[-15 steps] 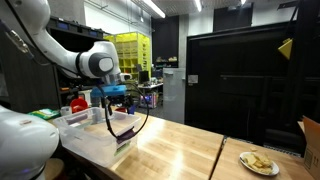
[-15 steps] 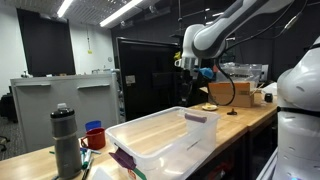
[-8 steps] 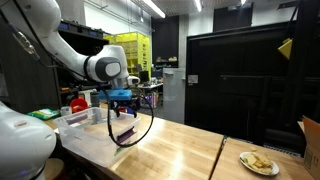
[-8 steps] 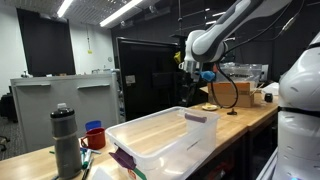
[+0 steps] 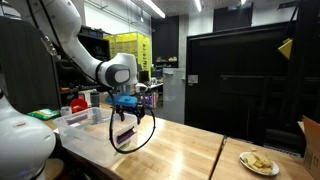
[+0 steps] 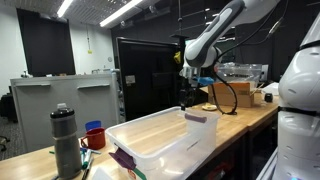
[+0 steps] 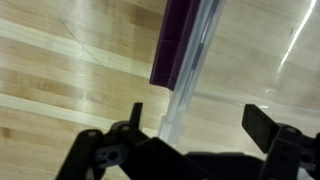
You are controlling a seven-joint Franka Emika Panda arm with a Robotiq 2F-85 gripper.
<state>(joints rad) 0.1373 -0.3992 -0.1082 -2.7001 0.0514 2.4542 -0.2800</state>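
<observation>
My gripper (image 5: 128, 112) hangs open and empty over the end of a clear plastic bin (image 5: 92, 143) on the wooden table, and both exterior views show it (image 6: 190, 96). The bin (image 6: 160, 138) has purple latch handles at its ends (image 5: 125, 134) (image 6: 197, 117). In the wrist view the two dark fingers (image 7: 200, 125) are spread apart above the bin's clear rim (image 7: 190, 75) and its purple handle (image 7: 175, 40). They touch nothing. A black cable loops down from the wrist.
A plate of food (image 5: 258, 162) and a cardboard box edge (image 5: 311, 142) sit at the table's far end. A dark bottle (image 6: 66, 140), a red cup (image 6: 94, 139) and a blue cup (image 6: 94, 127) stand beside the bin. A cardboard box (image 6: 229, 92) sits behind.
The arm has swung along the bin toward its purple-handled end and the gripper has dropped slightly. The gripper stays open.
</observation>
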